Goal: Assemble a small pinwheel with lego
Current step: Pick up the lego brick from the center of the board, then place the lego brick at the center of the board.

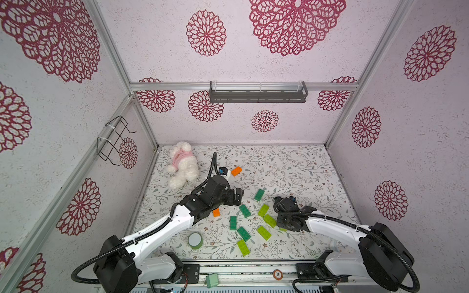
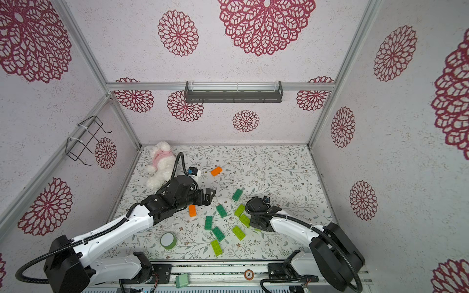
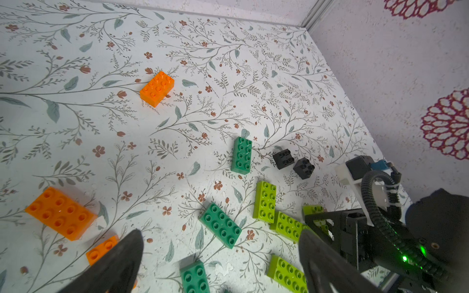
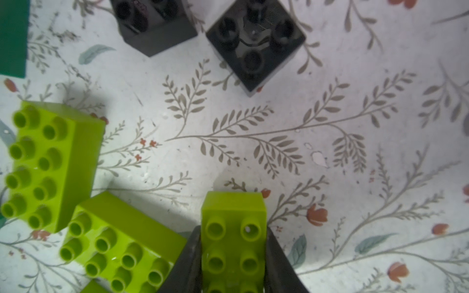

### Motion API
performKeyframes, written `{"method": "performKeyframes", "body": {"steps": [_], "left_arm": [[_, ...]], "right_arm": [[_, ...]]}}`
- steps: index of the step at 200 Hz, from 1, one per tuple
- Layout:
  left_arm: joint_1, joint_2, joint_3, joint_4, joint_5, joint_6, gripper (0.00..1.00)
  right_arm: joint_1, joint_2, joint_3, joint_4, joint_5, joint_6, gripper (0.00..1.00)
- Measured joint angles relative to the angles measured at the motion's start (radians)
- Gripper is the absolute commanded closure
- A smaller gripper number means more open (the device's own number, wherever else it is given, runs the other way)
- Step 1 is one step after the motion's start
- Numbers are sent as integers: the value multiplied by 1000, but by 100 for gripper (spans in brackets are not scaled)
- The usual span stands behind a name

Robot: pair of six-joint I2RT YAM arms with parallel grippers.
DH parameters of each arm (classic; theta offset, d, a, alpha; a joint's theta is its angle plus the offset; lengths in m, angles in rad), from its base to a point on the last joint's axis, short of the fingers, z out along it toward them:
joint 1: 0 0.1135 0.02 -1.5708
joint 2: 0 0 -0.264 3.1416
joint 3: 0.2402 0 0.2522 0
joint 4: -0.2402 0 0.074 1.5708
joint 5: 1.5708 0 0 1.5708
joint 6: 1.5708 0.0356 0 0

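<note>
Lego bricks lie scattered on the floral mat (image 1: 291,165). Orange ones (image 1: 236,171) (image 1: 216,212) sit to the left, and several dark green (image 1: 244,211) and lime green (image 1: 264,232) ones lie in the middle. My right gripper (image 4: 233,229) is shut on the long sides of a lime green brick (image 4: 233,210) that rests on the mat, studs up. Two black square bricks (image 4: 256,40) (image 4: 152,28) lie just beyond it; the right wrist hides them in both top views. My left gripper (image 1: 238,196) hovers open over the mat, with nothing between its fingers.
A green tape roll (image 1: 195,240) stands near the front edge on the left. A white plush toy (image 1: 182,165) lies at the back left corner. A mint-green box (image 1: 212,280) sits on the front rail. Enclosure walls border the mat on three sides.
</note>
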Motion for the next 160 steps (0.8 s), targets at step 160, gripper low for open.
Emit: {"method": "performKeyframes", "body": {"steps": [160], "left_arm": [[195, -22, 120, 15, 389, 1, 3]], "right_arm": [[-249, 714, 759, 31, -55, -490, 90]]}}
